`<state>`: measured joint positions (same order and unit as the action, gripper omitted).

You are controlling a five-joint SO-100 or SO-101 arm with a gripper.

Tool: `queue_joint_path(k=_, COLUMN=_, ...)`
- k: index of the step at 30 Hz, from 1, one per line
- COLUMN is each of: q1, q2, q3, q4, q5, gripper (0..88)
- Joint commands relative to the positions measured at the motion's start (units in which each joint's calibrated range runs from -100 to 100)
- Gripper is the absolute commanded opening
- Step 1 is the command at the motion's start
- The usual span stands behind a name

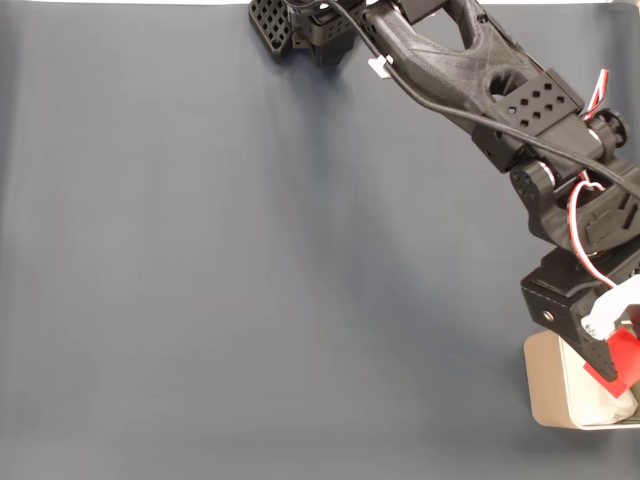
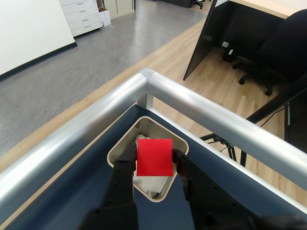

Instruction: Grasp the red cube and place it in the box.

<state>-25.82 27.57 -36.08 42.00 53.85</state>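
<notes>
The red cube [image 2: 154, 157] is clamped between my black fingers [image 2: 125, 165], held in the air directly over the box [image 2: 120, 146]. In the fixed view the red cube [image 1: 621, 362] shows at the far right, just above the beige box [image 1: 548, 385], whose right part runs off the frame. My gripper [image 1: 612, 372] is shut on the cube and points down into the box's opening. A crumpled white lining [image 2: 152, 183] lies inside the box beneath the cube.
The dark blue tabletop [image 1: 250, 260] stretches left of the box. A silver metal rail [image 2: 201, 108] frames the table corner right behind the box. Beyond it lie a wood floor, a desk and an office chair [image 2: 273, 52].
</notes>
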Motion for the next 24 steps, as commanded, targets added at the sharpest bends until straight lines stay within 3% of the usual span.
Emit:
queue_joint_path(k=1, q1=-0.1, q2=-0.5, q3=-3.9, q4=0.2, q5=-0.3, gripper=7.0)
queue_joint_path(k=15, q1=-0.1, q2=-0.4, q3=-3.6, q4=0.2, q5=-1.1, gripper=8.6)
queue_joint_path(k=24, q1=0.0, q2=-0.4, q3=-3.2, q4=-0.2, q5=-3.4, gripper=31.5)
